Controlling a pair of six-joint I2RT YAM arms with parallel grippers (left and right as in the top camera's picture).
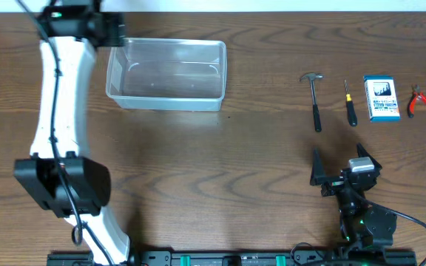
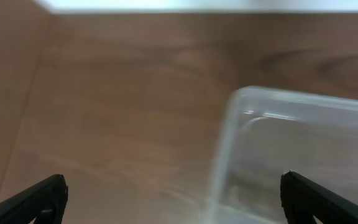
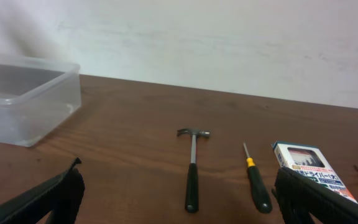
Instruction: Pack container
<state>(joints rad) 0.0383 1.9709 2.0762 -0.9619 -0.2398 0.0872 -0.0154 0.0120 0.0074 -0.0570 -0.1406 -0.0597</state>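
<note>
wood-grain table [image 1: 220,162] bears clear rounded plastic container [image 1: 165,102]; left gripper [image 2: 173,186] and right gripper [image 3: 178,174] spread wide, empty.

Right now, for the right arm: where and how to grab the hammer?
Probably best: grip the hammer midway along its black handle, with the right gripper coming straight down and its open jaws across the handle. It lies flat, handle pointing toward the robot, and the gap to the screwdriver leaves room for the fingers.

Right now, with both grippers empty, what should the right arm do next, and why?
Probably advance the open right gripper toward the hammer: its handle lies almost straight ahead between the spread fingers, and the container holds nothing yet.
</note>
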